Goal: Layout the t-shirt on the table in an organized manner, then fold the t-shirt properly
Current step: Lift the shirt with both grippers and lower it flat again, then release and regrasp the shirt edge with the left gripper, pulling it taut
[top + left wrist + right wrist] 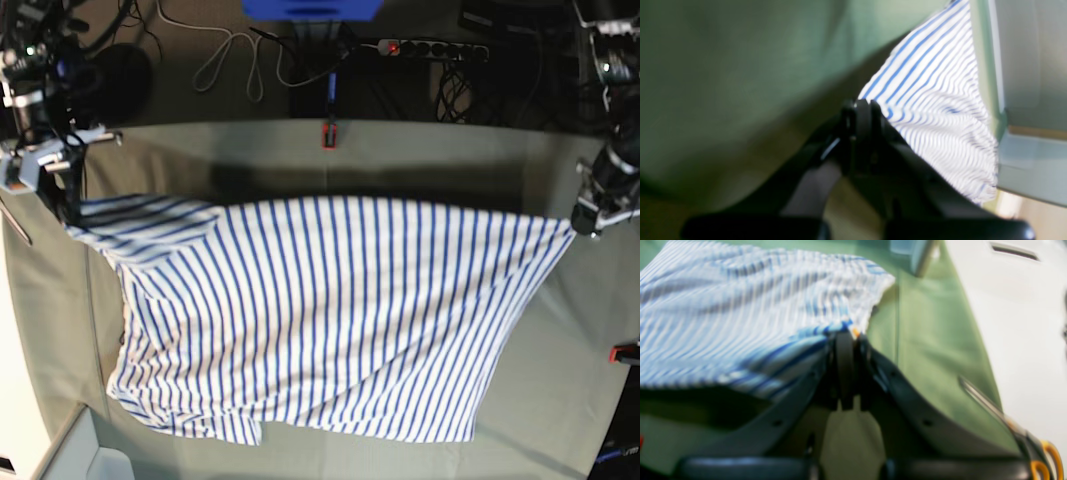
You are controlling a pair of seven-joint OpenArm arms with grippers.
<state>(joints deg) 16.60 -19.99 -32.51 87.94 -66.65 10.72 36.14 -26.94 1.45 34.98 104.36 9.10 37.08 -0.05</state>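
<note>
Gripping the shirt by its two far corners, my left claw and right claw stretch it above the worktop.

Bare table beside t-shirt

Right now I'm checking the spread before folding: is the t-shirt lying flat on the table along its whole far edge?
No: the base view shows the t-shirt held up at both far corners, its shadow falling on the table behind.

No readable text, labels or numbers on anything.
</note>
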